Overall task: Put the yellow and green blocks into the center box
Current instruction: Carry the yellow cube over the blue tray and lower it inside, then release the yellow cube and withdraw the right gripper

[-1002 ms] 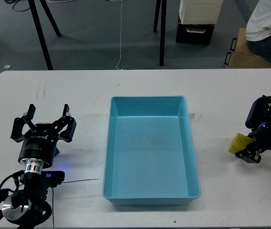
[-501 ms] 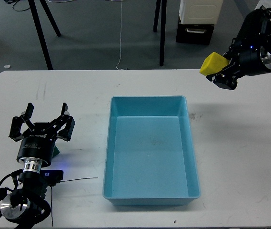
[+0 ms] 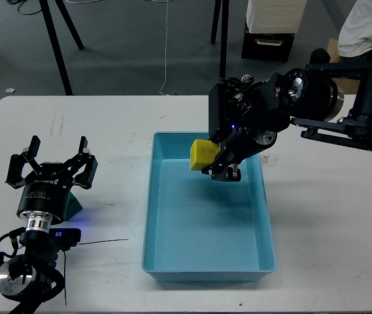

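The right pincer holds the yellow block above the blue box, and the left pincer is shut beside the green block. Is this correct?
Not quite: the head view shows the left pincer open, not shut. The rest holds: the right pincer holds the yellow block above the blue box.

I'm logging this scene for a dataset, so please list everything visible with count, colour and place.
yellow block: 1, yellow, held above the far end of the box
green block: 1, green, on the table's left side, mostly hidden behind the left hand
box: 1, light blue, table centre, nothing lying inside
table: 1, white, fills the foreground
drawer unit: 1, black, on the floor beyond the table
cardboard box: 1, brown, floor at far right
left hand: 1, black, open, over the green block
right hand: 1, black, shut on the yellow block
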Motion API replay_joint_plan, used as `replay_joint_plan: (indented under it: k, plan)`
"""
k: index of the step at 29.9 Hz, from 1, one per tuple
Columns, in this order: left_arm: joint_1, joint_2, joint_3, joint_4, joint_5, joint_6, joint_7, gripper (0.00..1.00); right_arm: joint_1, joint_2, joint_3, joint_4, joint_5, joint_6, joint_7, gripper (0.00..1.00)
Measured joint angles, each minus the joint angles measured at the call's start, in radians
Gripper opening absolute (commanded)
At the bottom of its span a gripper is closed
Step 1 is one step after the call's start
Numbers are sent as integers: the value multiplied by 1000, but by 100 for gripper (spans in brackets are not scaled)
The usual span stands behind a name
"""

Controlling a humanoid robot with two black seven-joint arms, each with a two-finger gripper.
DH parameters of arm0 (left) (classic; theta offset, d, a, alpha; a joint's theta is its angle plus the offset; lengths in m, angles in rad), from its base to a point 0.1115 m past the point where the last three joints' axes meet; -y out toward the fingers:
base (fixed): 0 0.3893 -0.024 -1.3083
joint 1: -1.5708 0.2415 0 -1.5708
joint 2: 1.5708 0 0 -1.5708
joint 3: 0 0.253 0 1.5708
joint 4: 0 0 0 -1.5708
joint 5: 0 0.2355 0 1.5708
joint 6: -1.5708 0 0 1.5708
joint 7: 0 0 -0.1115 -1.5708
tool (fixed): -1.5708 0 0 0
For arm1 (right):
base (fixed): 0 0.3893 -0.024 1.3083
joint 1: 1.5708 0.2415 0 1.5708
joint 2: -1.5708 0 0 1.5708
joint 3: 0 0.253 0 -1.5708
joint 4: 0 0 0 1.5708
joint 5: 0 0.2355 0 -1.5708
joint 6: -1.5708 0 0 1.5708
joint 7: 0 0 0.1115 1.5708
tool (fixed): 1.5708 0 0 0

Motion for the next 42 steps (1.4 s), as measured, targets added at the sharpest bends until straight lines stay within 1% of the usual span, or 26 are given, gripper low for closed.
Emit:
replay_joint_plan:
  k: [2, 3, 6, 7, 9, 11, 14, 16, 20, 25, 27, 30, 34, 40, 42]
  plan:
    - [-5, 0, -5, 1, 0, 0, 0, 100, -6, 34, -24, -10, 0, 0, 0, 17]
    - [-6, 1, -10, 3, 0, 0, 0, 100, -9, 50, -36, -17, 1, 1, 0, 23]
    - [-16, 1, -18, 10, 0, 0, 0, 100, -23, 88, -66, -38, 2, 1, 0, 53]
    - [-21, 1, -19, 11, 0, 0, 0, 100, -30, 99, -71, -48, 2, 1, 0, 59]
    - [-26, 1, -20, 12, 0, 0, 0, 100, -42, 112, -75, -62, 2, 1, 0, 74]
    - [-30, 1, -20, 12, 0, 0, 0, 100, -47, 117, -76, -68, 3, -1, 0, 85]
    - [-46, 1, -19, 22, 1, 5, 0, 100, -51, 117, -76, -81, 5, -3, 0, 87]
    - [-69, 2, -16, 35, 2, 21, 0, 100, -55, 117, -76, -93, 5, -5, 0, 95]
    - [-109, 26, -9, 48, 21, 53, 0, 100, -67, 111, -68, -102, 22, -8, 0, 96]
    - [-151, 113, -3, 51, 153, 112, 0, 100, -71, 79, -46, -106, 111, -22, 0, 97]
    - [-166, 165, -2, 51, 213, 142, 0, 100, -73, 61, -16, -108, 137, -57, 0, 98]
    - [-182, 254, -2, 51, 256, 162, 0, 100, -85, 35, 36, -124, 186, -117, 0, 98]
    - [-232, 335, -14, 60, 258, 167, 0, 100, -93, 24, 146, -147, 256, -140, 0, 98]
    - [-317, 366, -23, 179, 238, 209, 0, 100, -139, 20, 426, -211, 418, -142, 0, 98]
    - [-334, 376, -23, 197, 244, 211, 0, 100, -159, 32, 525, -215, 495, -142, 0, 98]
